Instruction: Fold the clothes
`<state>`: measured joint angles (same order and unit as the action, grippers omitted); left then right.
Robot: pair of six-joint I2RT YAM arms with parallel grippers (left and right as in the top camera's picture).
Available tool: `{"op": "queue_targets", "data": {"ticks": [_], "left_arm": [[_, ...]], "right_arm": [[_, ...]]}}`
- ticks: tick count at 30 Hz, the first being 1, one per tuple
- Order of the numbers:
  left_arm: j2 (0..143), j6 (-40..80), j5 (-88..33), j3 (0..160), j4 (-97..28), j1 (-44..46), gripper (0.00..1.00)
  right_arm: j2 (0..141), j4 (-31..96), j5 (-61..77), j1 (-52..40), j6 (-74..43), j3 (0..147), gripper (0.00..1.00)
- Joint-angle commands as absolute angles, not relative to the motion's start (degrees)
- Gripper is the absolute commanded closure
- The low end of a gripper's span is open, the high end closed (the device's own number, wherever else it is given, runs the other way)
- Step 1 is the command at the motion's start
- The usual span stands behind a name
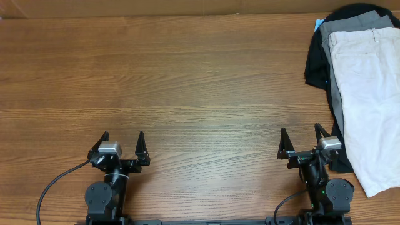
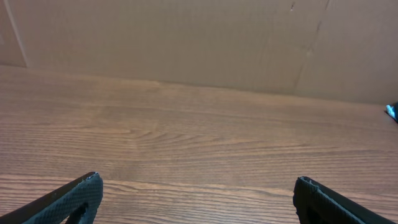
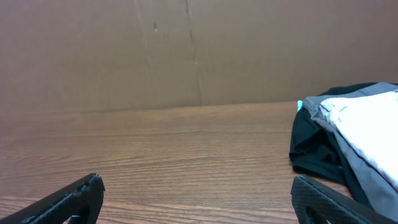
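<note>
The clothes lie stacked at the table's right edge. Cream-beige shorts (image 1: 372, 106) are on top, grey shorts (image 1: 350, 25) under them, and a black garment (image 1: 317, 59) at the bottom. The right wrist view shows the same pile: cream shorts (image 3: 373, 121), grey shorts (image 3: 367, 165), black garment (image 3: 314, 149). My left gripper (image 1: 122, 140) is open and empty at the front left, far from the pile; it also shows in the left wrist view (image 2: 198, 186). My right gripper (image 1: 302, 137) is open and empty at the front right, just left of the pile; it also shows in the right wrist view (image 3: 198, 186).
The wooden table (image 1: 187, 81) spreads bare between the arms and the back. A cardboard wall (image 2: 199, 43) stands along the far edge. A small teal-blue thing (image 1: 319, 25) peeks out at the pile's top left.
</note>
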<state>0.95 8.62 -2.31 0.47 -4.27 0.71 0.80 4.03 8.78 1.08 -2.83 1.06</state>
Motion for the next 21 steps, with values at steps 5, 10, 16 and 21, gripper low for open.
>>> {"op": "queue_targets", "data": {"ticks": [5, 10, 16, 21], "left_arm": [[0.49, 7.73, -1.91, 0.27, -4.34, 0.30, 0.00], [0.49, 7.73, -1.91, 0.27, -4.34, 0.30, 0.00], [0.49, 7.73, -1.91, 0.27, -4.34, 0.30, 0.00], [0.49, 7.75, 0.16, 0.27, -2.92, 0.30, 0.00]], "right_arm": [[0.16, 3.79, 8.84, 1.26, -3.07, 0.45, 0.00], [0.16, 3.79, 8.84, 1.26, -3.07, 0.45, 0.00], [0.16, 3.79, 8.84, 1.26, -3.07, 0.45, 0.00], [0.16, 3.79, 8.84, 1.26, -3.07, 0.45, 0.00]]}}
